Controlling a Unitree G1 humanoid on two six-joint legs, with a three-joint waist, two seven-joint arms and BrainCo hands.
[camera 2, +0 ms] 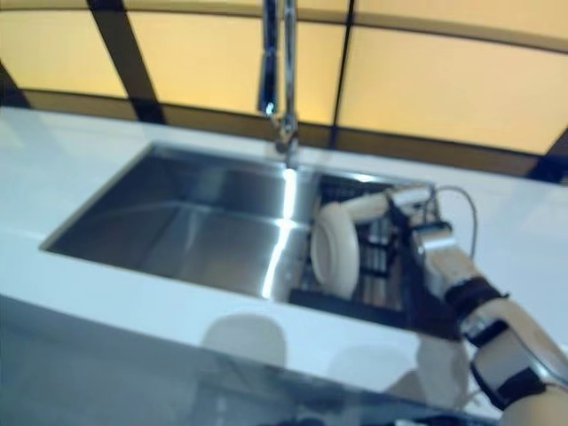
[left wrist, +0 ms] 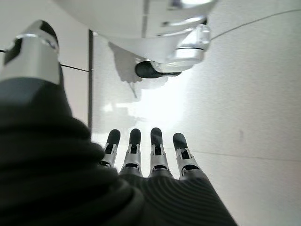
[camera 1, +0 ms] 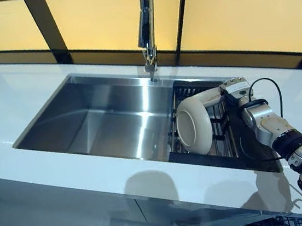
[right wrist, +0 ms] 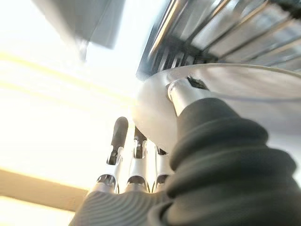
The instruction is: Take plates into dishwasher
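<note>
Right hand (right wrist: 141, 165): nearest the head camera, entering at 4 o'clock; thumb over one plate's rim, fingers behind it, pinching the plate.
Plates (camera 1: 193, 125): two, white, one in the right hand, the other standing on edge in the dish rack (camera 1: 220, 137), hollow side toward 9 o'clock.
Dish rack: one, dark, sitting in the sink's 3 o'clock end.
Sink (camera 1: 102, 121): one steel basin, bare from the rack toward 9 o'clock.
Faucet (camera 1: 146, 28): one, at 12 o'clock, spout over the basin's far edge, near the plates.
Counter (camera 1: 12, 102): white, surrounds the sink.
Left hand (left wrist: 141, 155): only in its wrist view, fingers straight, holding nothing, over the floor.
</note>
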